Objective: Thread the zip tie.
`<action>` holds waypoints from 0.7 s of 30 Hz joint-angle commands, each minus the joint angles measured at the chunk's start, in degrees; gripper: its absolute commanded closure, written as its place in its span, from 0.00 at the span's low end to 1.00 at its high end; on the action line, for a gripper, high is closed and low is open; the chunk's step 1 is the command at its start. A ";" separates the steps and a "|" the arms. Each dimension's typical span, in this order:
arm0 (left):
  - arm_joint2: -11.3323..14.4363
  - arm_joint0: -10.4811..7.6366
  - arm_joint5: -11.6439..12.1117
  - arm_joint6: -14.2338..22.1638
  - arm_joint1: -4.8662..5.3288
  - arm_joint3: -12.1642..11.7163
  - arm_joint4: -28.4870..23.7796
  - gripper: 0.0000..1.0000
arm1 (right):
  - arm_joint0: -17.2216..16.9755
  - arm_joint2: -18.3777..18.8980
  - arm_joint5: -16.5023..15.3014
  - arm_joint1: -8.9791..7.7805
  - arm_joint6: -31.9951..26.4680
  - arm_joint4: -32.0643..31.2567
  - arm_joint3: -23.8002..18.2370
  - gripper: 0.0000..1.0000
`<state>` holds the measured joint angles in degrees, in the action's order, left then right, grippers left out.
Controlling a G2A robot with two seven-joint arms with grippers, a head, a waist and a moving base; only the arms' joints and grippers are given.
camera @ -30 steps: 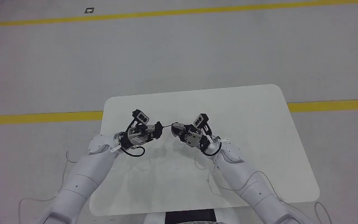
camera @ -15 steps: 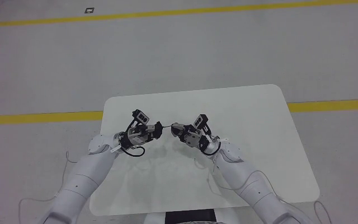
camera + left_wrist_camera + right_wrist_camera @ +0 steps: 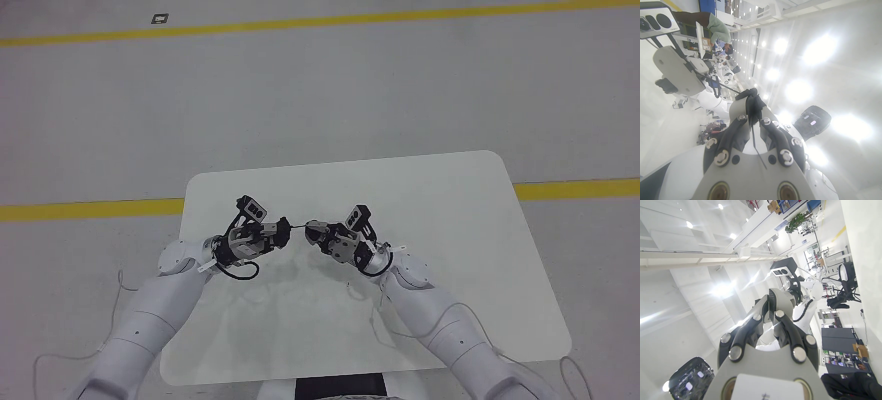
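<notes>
Left tool (image 3: 283, 230) and right tool (image 3: 312, 229) each clench the tie (image 3: 297, 222) above tabletop (image 3: 450, 200); no loop visible, so I judge threading unfinished.

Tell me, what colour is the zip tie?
Black. The zip tie shows best in the left wrist view, pinched in the left end effector.

White rounded table (image 3: 470, 220) on grey floor (image 3: 400, 90) with yellow lines (image 3: 300, 22)
</notes>
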<state>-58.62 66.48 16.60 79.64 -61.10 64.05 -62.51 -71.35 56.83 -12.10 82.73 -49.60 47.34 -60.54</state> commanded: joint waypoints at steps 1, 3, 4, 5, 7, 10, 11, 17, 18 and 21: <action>0.00 0.00 0.00 0.00 0.00 0.00 0.00 1.00 | 0.07 0.03 0.02 0.02 -0.03 0.01 0.21 1.00; 0.00 0.00 0.00 0.00 0.00 0.00 0.00 1.00 | 0.14 0.05 0.03 0.05 -0.07 0.04 0.47 1.00; 0.00 0.00 0.00 0.00 0.00 0.00 0.00 1.00 | 0.18 0.04 0.04 0.07 -0.08 0.05 0.60 1.00; 0.00 0.00 0.00 0.00 0.00 0.00 0.00 1.00 | 0.21 0.03 0.03 0.09 -0.09 0.06 0.74 1.00; 0.00 0.00 0.00 0.00 0.00 0.00 0.00 1.00 | 0.32 0.01 0.01 0.14 -0.15 0.15 1.08 1.00; 0.00 0.00 0.00 0.00 0.00 0.00 0.00 1.00 | 0.47 0.02 -0.06 0.22 -0.28 0.33 1.68 1.00; 0.00 0.00 0.00 0.00 0.00 0.00 0.00 1.00 | 0.52 0.04 -0.10 0.24 -0.31 0.39 1.88 1.00; 0.00 0.00 0.00 0.00 0.00 0.00 0.00 1.00 | 0.80 0.28 -0.43 0.37 -0.69 1.00 2.96 1.00; 0.00 0.00 0.00 0.00 0.00 0.00 0.00 1.00 | 0.82 0.36 -0.49 0.37 -0.76 1.09 3.11 1.00; 0.00 0.00 0.00 0.00 0.00 0.00 0.00 1.00 | 0.85 0.61 -0.62 0.38 -0.96 1.32 3.60 1.00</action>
<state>-58.62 66.48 16.60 79.64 -61.10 64.05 -62.51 -70.50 57.37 -12.70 83.10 -50.53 48.60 -57.08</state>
